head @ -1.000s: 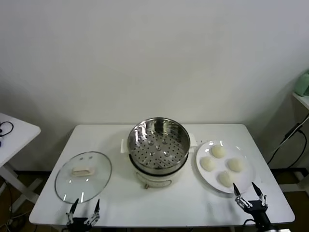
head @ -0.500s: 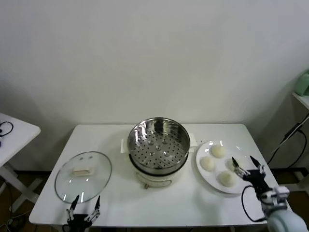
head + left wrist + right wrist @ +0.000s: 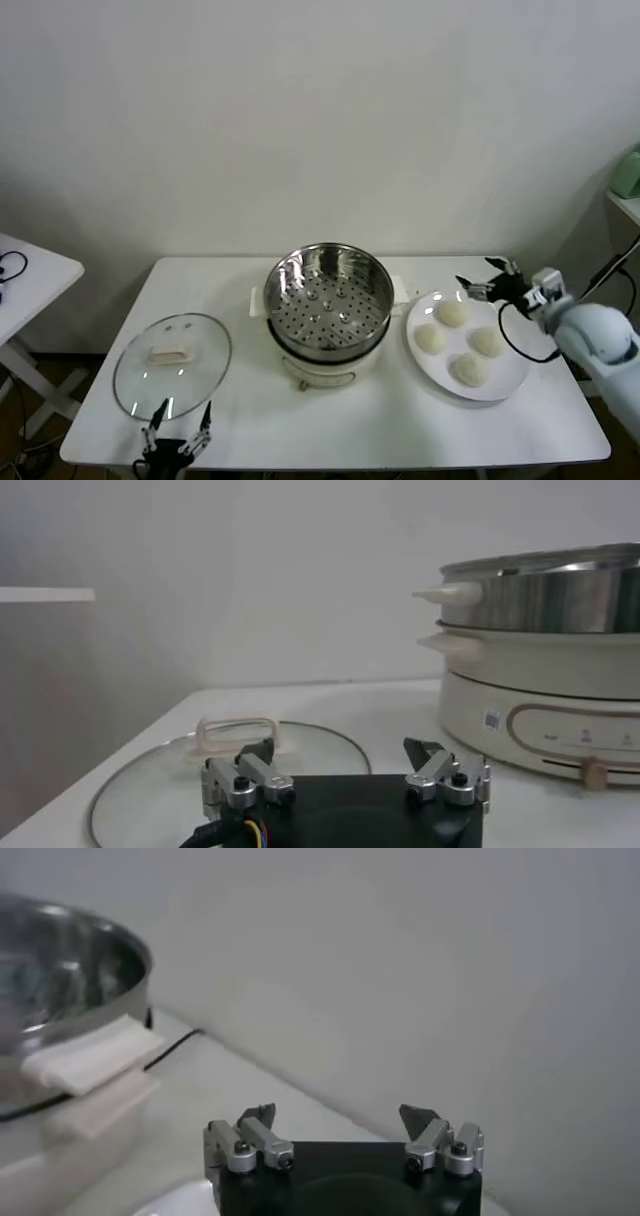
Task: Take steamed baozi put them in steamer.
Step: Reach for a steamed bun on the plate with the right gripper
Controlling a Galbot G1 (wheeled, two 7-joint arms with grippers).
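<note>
Steamer (image 3: 328, 300) noted mid-table, uncovered, perforated tray bare. Four steamed baozi (image 3: 452, 313) grouped on plate (image 3: 505, 382) just right of steamer, none moved yet. Right gripper (image 3: 487, 287) above plate's far edge, jaws wide, empty, presumably lining up a pick. Left gripper (image 3: 178, 437) parked near-left of steamer, beside glass lid (image 3: 172, 365), wide, empty.

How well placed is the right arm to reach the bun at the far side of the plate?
Probably well: the right gripper hangs open high above the plate's far edge, well above the nearest baozi, with nothing between them.
</note>
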